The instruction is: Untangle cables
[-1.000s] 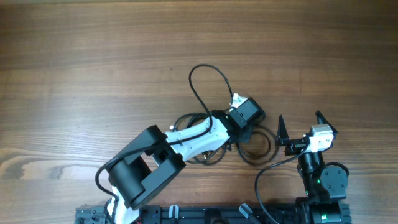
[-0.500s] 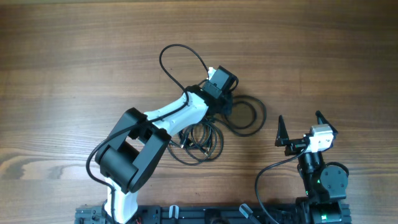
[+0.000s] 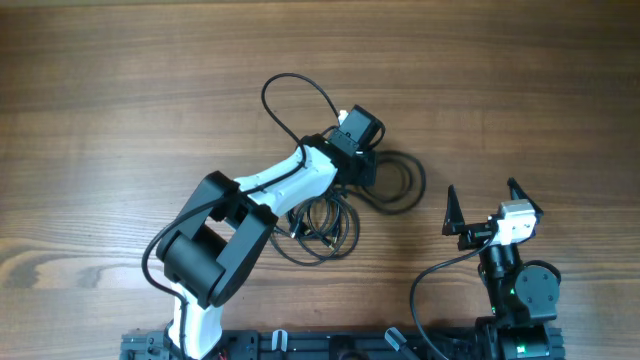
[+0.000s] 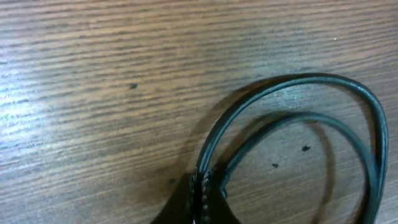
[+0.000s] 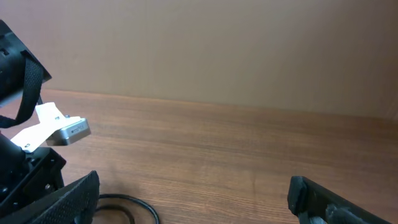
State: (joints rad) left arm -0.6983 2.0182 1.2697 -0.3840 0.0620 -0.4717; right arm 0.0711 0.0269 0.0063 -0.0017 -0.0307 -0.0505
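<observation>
The left pincer (image 4: 203, 198) is pressed shut, its two tips squeezed together on a black cord. From its own wrist camera I see the cord leave the pinched tips and swing up and round to the right in a wide arc, with a second, thinner arc running inside it. Both lie low over the wooden table (image 3: 120, 100).

From overhead, that arm reaches out from the near-left edge to about the middle of the table. Its wrist sits over the left rim of a coil (image 3: 418, 180), which is the part of the cables in its grip. This coil lies as a round ring of a few turns just right of the wrist.

The rest of the cables form a looser tangle (image 3: 325, 228), nearer the front edge and partly under the arm's white forearm. It has several overlapping loops and small plug ends showing in the middle. The coil and the tangle lie close together. Whether they are still linked under the arm, I cannot tell.

The right pincer (image 3: 481, 190) stands wide open and holds nothing, its two dark fingers spread apart and pointing away from the robot's base. It sits near the right front of the table, just beside the coil but not touching it. From its wrist camera, a short curve of black cord lies on the table by its left finger.
</observation>
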